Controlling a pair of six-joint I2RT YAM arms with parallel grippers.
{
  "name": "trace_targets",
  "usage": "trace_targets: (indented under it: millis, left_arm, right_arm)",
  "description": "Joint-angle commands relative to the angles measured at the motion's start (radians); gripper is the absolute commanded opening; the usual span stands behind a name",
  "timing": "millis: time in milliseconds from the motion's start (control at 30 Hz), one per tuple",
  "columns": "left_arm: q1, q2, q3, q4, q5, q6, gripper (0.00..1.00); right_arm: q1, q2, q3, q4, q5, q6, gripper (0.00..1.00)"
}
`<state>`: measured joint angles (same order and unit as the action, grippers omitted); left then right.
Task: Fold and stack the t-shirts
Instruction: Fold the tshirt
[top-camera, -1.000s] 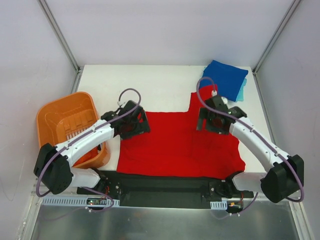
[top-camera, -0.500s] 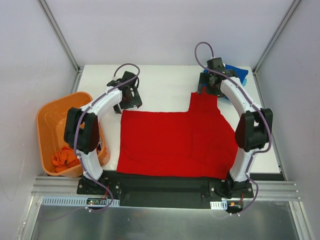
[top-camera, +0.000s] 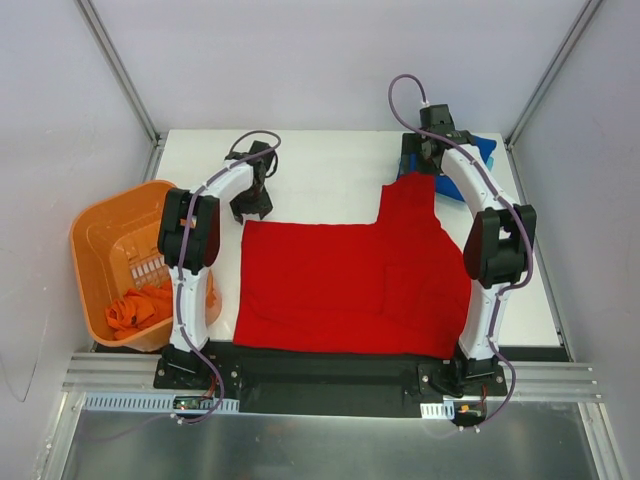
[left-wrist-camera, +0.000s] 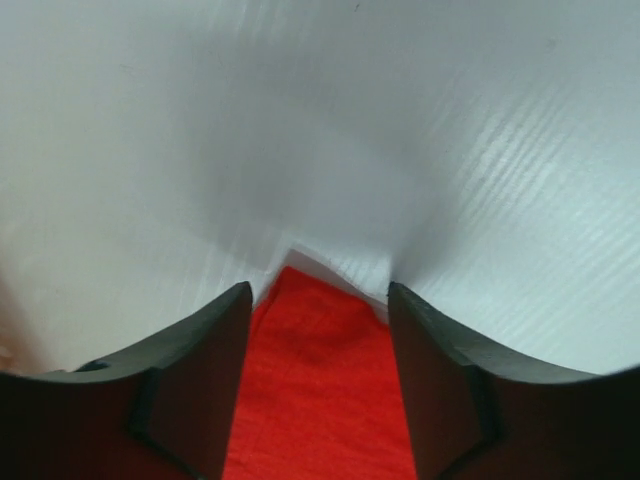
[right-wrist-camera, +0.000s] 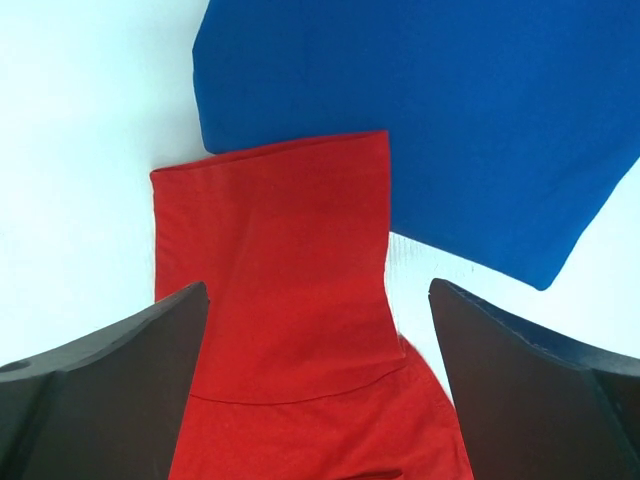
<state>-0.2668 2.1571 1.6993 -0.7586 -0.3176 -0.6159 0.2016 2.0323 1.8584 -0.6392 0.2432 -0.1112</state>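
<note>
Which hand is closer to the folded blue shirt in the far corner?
Right. The right hand is right beside the folded royal blue cloth shirt; the left hand is far across the bright red shirt.

Both arms reach well forward from their bases, each bowed inward toward the centre at its far end. The left gripper (top-camera: 251, 207) points down with its wrist bent back toward the base, jaws parted. The right gripper (top-camera: 418, 168) is stretched further out, pointing down, jaws spread wide.
</note>
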Motion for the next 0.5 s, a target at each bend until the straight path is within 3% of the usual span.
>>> trace_targets:
  millis: [0, 100, 300, 333, 367, 400, 467]
  left_arm:
    - [0.02, 0.027, 0.028, -0.05, 0.002, -0.005, 0.51]
    - [0.02, 0.02, -0.009, -0.048, 0.0, -0.024, 0.47]
    - [0.02, 0.015, -0.055, -0.048, 0.038, -0.048, 0.25]
    - [0.02, 0.015, -0.059, -0.048, 0.054, -0.051, 0.19]
    - [0.018, 0.017, -0.061, -0.048, 0.06, -0.051, 0.04]
    - [0.018, 0.014, -0.061, -0.047, 0.064, -0.051, 0.0]
    - [0.018, 0.012, -0.061, -0.047, 0.074, -0.045, 0.0]
  right_arm:
    - [-0.007, -0.035, -0.005, 0.045, 0.014, -0.044, 0.97]
    - [-0.01, -0.034, -0.005, 0.049, 0.019, -0.041, 0.97]
    - [-0.014, -0.021, 0.016, 0.052, 0.021, -0.042, 0.97]
    - [-0.014, -0.012, 0.019, 0.052, 0.019, -0.045, 0.97]
    - [-0.018, -0.006, 0.024, 0.052, 0.016, -0.047, 0.97]
    - [-0.021, 0.003, 0.039, 0.044, 0.004, -0.047, 0.97]
    - [-0.024, 0.023, 0.05, 0.03, -0.013, -0.041, 0.97]
